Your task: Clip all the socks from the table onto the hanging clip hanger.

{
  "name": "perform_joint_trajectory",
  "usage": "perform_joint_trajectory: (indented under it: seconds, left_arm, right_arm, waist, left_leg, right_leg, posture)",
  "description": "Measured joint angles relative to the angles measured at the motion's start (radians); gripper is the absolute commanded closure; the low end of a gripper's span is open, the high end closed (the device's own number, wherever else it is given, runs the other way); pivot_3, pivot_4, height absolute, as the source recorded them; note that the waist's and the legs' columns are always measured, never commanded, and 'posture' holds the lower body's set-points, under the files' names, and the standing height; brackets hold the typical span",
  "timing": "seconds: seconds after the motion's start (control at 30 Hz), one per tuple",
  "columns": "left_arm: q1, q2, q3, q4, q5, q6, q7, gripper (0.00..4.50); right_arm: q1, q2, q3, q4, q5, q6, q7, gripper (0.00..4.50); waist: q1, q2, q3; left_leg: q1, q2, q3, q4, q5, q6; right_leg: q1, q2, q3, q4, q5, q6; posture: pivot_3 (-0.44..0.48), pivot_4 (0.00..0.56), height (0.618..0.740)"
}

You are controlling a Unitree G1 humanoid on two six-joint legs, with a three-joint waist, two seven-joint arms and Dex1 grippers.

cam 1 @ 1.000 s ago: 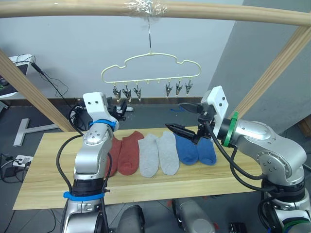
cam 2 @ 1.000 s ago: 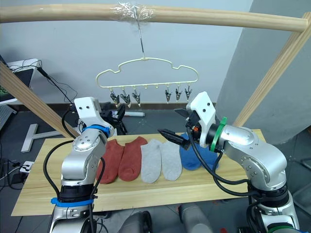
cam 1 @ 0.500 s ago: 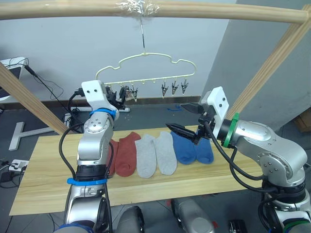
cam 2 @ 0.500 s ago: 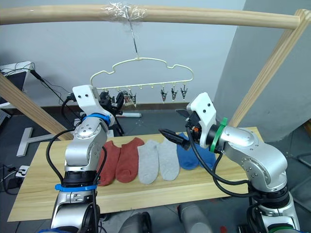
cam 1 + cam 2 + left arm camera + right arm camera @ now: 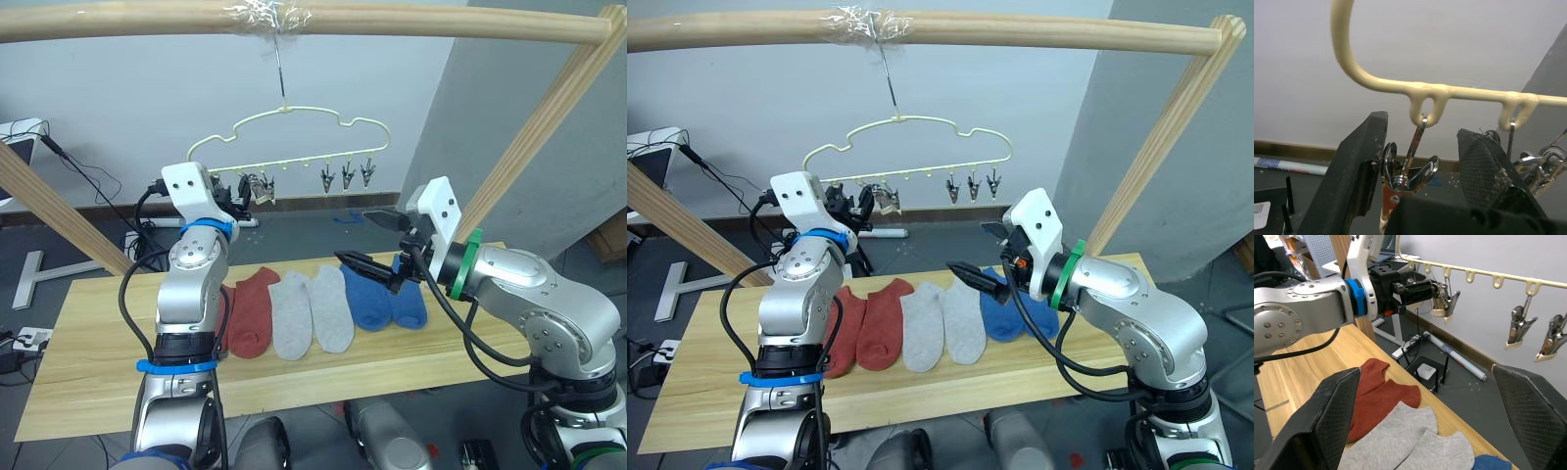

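Six socks are laid side by side in a row across the middle of the table (image 5: pixel 88 362): two red socks (image 5: pixel 257 308) at 9 o'clock of the row, two grey socks (image 5: pixel 312 311) in the centre, two blue socks (image 5: pixel 377 299) at 3 o'clock. All are flat on the wood, neighbours touching or slightly overlapping. The leftmost red one is partly hidden behind the left arm.

The hanger (image 5: pixel 291 139) is hung by its hook from the pole (image 5: pixel 147 18) at 12 o'clock, above and behind the socks. No sock is clipped on it. Three clips (image 5: pixel 345 176) hang free toward the 3 o'clock end of its bar; the other three are bunched toward the 9 o'clock end.

The left pincer (image 5: pixel 860 201) is raised to the bar at that 9 o'clock end. In the left wrist view its fingers (image 5: pixel 1356 176) are seen apart, set on either side of one clip (image 5: pixel 1409 169) that hangs from a loop of the bar (contact with the clip cannot be told).

The right pincer (image 5: pixel 380 242) is held above the table's far edge, over the blue socks and below the free clips, well apart from both. Its fingers are spread wide and nothing is held between them.
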Motion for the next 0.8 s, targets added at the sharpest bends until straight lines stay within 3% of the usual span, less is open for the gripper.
perform_joint_trajectory:
  seconds: [0.07, 0.27, 0.37, 0.8]
  left_arm:
    - [0.0, 0.0, 0.0, 0.0, -0.001, 0.002, 0.0, 1.93]
    - [0.0, 0.0, 0.001, 0.0, -0.002, 0.012, 0.002, 3.68]
    - [0.0, 0.0, 0.001, 0.0, -0.001, 0.018, 0.002, 4.21]
    - [0.001, 0.001, 0.04, -0.018, -0.04, 0.05, -0.008, 4.26]
  right_arm:
    - [0.001, 0.0, 0.0, 0.0, 0.002, 0.0, -0.001, 0.0]
    - [0.004, -0.001, 0.0, 0.0, 0.005, 0.0, -0.001, 0.0]
    - [0.005, -0.003, 0.0, 0.0, 0.005, 0.0, -0.001, 0.0]
    - [0.009, -0.008, 0.0, 0.005, 0.005, 0.014, -0.021, 0.0]
  waist:
    - [0.0, 0.0, 0.0]
    - [0.0, 0.0, 0.0]
    - [0.0, 0.0, 0.0]
    - [0.0, 0.0, 0.0]
  left_leg:
    - [0.0, 0.0, 0.0, 0.0, 0.0, 0.0]
    - [0.0, 0.0, 0.0, 0.0, 0.0, 0.0]
    - [0.0, 0.0, 0.0, 0.0, 0.0, 0.0]
    - [0.0, 0.0, 0.0, 0.0, 0.0, 0.0]
  right_leg:
    - [0.0, 0.0, 0.0, 0.0, 0.0, 0.0]
    - [0.0, 0.0, 0.0, 0.0, 0.0, 0.0]
    - [0.0, 0.0, 0.0, 0.0, 0.0, 0.0]
    - [0.0, 0.0, 0.0, 0.0, 0.0, 0.0]
  posture:
    - [-0.316, 0.201, 0.74]
    - [-0.313, 0.201, 0.74]
    - [-0.314, 0.201, 0.74]
    - [-0.312, 0.202, 0.74]
